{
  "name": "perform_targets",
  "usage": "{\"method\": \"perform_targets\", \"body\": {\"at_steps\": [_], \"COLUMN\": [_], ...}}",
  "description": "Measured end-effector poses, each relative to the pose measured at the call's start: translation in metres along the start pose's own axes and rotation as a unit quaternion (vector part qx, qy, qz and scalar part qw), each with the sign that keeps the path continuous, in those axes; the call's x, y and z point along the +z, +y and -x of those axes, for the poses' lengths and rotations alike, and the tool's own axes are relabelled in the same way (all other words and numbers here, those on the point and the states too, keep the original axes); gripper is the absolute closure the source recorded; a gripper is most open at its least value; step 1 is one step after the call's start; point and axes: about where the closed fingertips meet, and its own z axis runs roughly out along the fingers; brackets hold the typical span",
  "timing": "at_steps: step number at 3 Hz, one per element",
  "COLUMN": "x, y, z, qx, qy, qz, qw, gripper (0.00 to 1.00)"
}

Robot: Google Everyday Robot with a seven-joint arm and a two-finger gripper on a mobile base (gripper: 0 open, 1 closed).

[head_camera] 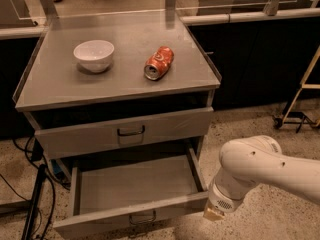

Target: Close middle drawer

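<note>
Middle drawer (131, 215) at 6 o'clock, pulled wide open, nothing closed yet | gripper (214, 214) at 4 o'clock, just beside its right front corner; open or shut, you cannot tell | your whole push remains.

Grey middle drawer (135, 184) wide open, gripper (214, 214) at its front-right corner.
</note>
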Motion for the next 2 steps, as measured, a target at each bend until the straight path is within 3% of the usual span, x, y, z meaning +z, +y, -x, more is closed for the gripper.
{"method": "perform_targets", "body": {"at_steps": [1,2], "x": [0.0374,0.0375], "y": [-0.0129,-0.0129], "z": [0.0055,0.0055], "qx": [0.031,0.031], "qy": [0.003,0.003], "qz": [0.01,0.01], "qw": [0.9995,0.9995], "gripper": [1.0,1.0]}}
